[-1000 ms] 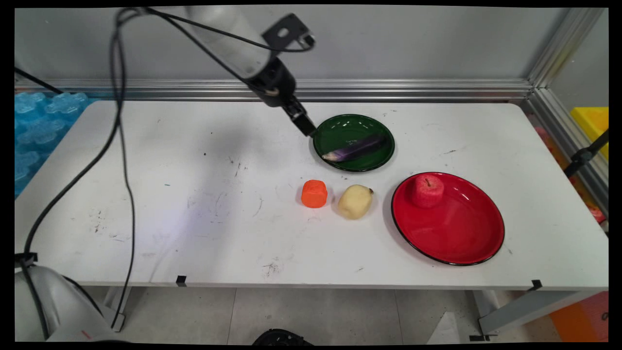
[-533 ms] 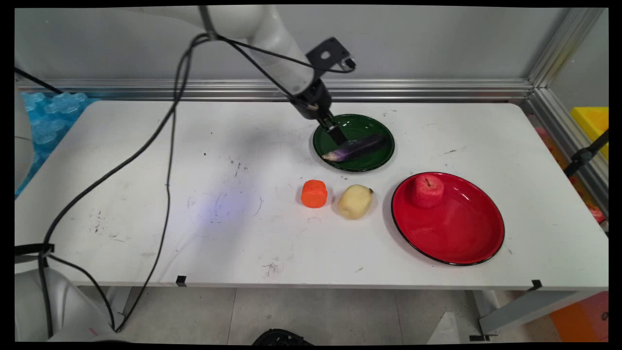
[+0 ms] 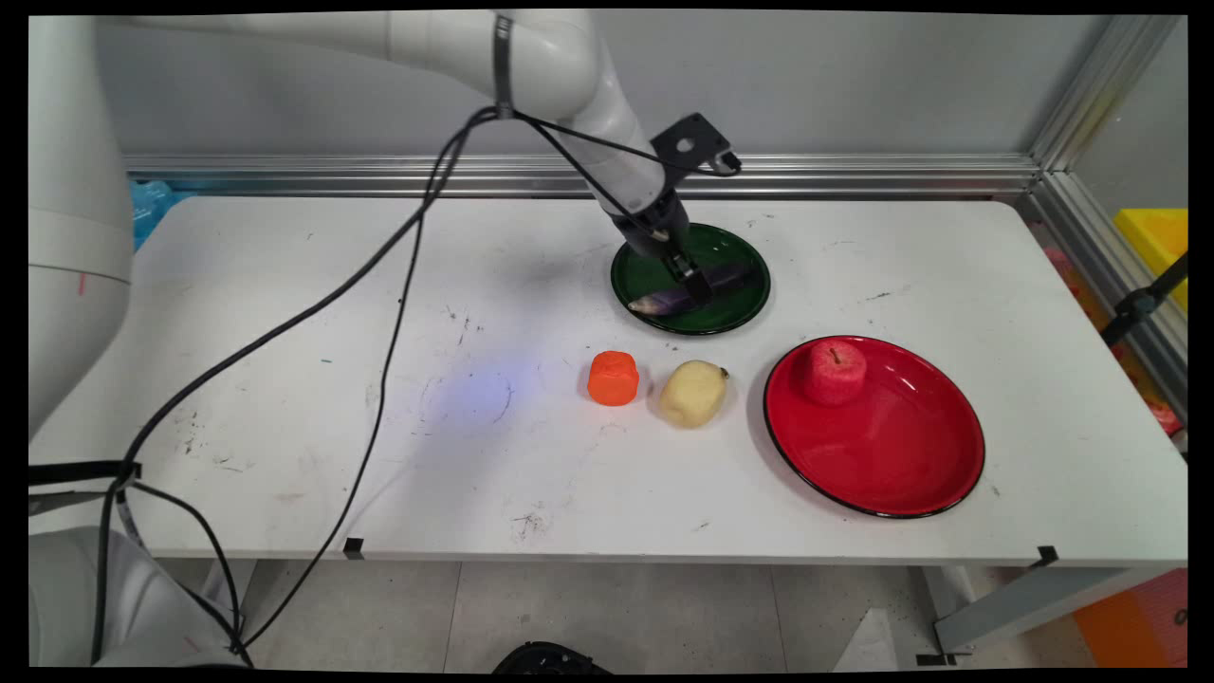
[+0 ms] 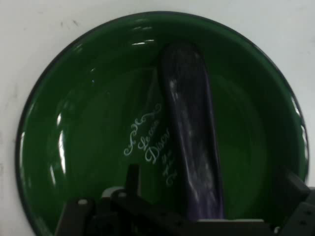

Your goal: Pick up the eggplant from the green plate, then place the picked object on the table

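A dark purple eggplant (image 3: 732,277) (image 4: 189,108) lies across a green plate (image 3: 634,270) (image 4: 88,123) at the back middle of the table. My black gripper (image 3: 697,289) (image 4: 210,173) hangs low over the plate, straight above the eggplant's middle. It is open, and in the hand view one finger (image 4: 132,172) stands left of the eggplant and the other (image 4: 289,183) to its right. Neither finger touches the eggplant. The arm hides part of the eggplant in the main view.
In front of the green plate sit an orange block (image 3: 614,378) and a pale potato (image 3: 693,392). A red plate (image 3: 882,455) to the right holds a red apple (image 3: 835,372). Black cables hang over the table's left half.
The gripper has moved right and down, from the green plate's left rim to a spot over the eggplant. Nothing on the table has shifted.
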{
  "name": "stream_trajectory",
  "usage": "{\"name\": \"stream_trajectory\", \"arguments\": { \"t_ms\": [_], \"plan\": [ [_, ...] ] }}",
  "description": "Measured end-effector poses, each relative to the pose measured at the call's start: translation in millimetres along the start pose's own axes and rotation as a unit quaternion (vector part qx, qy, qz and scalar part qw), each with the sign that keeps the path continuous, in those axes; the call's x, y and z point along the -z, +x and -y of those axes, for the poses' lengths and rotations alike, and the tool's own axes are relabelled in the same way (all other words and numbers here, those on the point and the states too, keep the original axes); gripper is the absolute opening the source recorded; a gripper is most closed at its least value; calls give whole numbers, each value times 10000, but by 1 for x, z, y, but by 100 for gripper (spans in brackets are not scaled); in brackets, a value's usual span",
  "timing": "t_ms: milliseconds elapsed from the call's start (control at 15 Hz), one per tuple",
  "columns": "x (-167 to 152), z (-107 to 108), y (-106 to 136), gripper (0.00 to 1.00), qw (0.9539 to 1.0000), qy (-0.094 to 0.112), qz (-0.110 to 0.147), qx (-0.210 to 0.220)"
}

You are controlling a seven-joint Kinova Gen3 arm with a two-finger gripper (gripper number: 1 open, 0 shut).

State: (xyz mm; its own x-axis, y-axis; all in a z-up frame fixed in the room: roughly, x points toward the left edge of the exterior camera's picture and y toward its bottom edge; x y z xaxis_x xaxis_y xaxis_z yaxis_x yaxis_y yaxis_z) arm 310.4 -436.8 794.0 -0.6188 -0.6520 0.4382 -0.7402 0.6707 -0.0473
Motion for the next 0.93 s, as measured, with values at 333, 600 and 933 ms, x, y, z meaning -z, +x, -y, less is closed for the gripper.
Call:
{"name": "stream_trajectory", "arguments": {
  "t_ms": [333, 600, 933],
  "plan": [
    [-27, -2, 13, 100, 9999, 26, 114, 122],
    [-38, -2, 20, 0, 9997, 52, 145, 190],
    [-39, -3, 26, 0, 9998, 40, 124, 135]
  ]
}}
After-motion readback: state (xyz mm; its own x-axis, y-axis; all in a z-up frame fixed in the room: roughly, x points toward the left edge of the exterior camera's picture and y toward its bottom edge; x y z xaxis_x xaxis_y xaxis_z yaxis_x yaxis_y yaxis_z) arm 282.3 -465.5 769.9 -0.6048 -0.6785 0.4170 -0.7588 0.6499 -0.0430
